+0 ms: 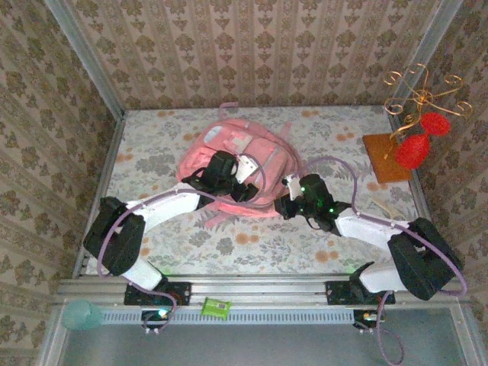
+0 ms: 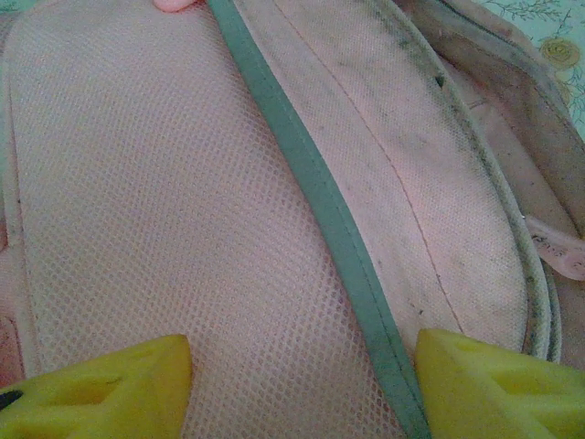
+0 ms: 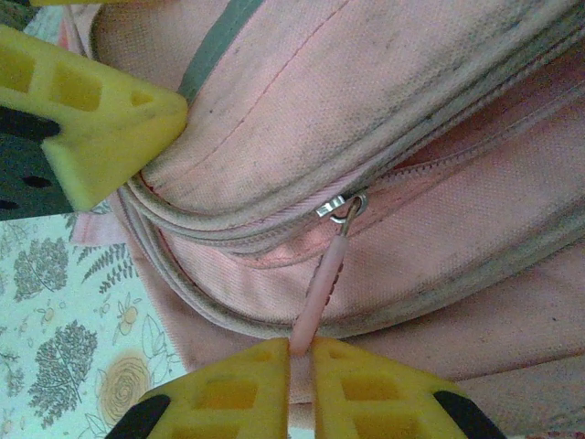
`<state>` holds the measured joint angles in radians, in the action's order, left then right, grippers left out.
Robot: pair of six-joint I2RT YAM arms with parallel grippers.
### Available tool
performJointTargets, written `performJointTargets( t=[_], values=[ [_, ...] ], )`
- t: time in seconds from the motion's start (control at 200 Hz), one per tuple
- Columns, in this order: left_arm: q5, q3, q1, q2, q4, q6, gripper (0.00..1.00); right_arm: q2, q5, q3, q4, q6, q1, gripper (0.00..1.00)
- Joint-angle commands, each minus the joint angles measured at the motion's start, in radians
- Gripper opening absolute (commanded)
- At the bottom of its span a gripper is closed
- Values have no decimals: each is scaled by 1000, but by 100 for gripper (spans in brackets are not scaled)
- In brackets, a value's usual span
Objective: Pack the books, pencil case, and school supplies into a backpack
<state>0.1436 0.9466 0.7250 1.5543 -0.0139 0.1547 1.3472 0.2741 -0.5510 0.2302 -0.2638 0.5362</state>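
Right jaws pinch the backpack zip pull, hiding its tip.

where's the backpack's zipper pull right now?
Right wrist view, centre: the pink zipper pull runs from its metal slider on the backpack, its tip between the nearly closed fingertips of the right gripper.

A: Pose of the left arm?
B: Elbow is bent near the left edge of the table, forearm reached toward the middle. The left gripper is pointed down, jaws spread wide, nothing gripped.
A: And the right arm?
B: Folded at the near-right corner, forearm extended toward the middle. The right gripper is nearly closed, the zip pull pinched between its fingertips.
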Motion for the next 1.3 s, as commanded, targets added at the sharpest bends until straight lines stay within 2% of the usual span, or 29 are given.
performJointTargets(
  t=[0.0,0.24,0.62,0.74,0.87,1.075,1.295],
  values=[
    [-16,3,-6,-34,-1,25,66,28,-10,-47,-8,30,7,14],
    [-15,-12,-11,-48,-9,30,66,82,-36,-77,-14,8,9,17],
    [-10,-18,-12,-50,-27,35,65,126,-84,-89,8,-35,19,28],
    [-8,-20,-12,-56,-28,33,65,145,-122,-81,25,-56,24,28],
    [-4,-19,-12,-61,-33,32,65,139,-167,-65,33,-61,24,19],
    [16,-31,-12,-92,-23,66,65,90,-159,-35,38,-60,24,0],
    [48,-90,22,-131,45,194,68,-32,-82,9,18,-44,21,0]
  ],
)
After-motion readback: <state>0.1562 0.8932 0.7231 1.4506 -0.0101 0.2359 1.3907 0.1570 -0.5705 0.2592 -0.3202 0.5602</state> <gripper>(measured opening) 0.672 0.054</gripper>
